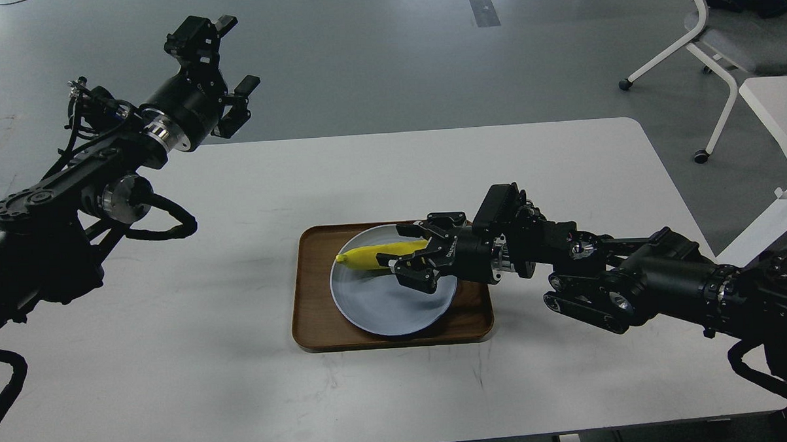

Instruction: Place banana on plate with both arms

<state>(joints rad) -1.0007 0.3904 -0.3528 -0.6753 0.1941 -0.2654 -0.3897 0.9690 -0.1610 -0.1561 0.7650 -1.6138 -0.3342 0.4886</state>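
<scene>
The yellow banana (375,255) lies on its side across the upper part of the pale blue-grey plate (383,306), stem end pointing left. My right gripper (409,256) reaches in from the right, low over the plate. Its two fingers are spread wider than the banana, one above and one below its right end, so it looks open. My left gripper (234,53) is open and empty, raised high beyond the table's far left corner, far from the plate.
The plate sits on a brown wooden tray (315,315) in the middle of the white table (242,383). A white-framed chair (720,26) and the corner of a second white table (779,103) stand at the far right, off my table.
</scene>
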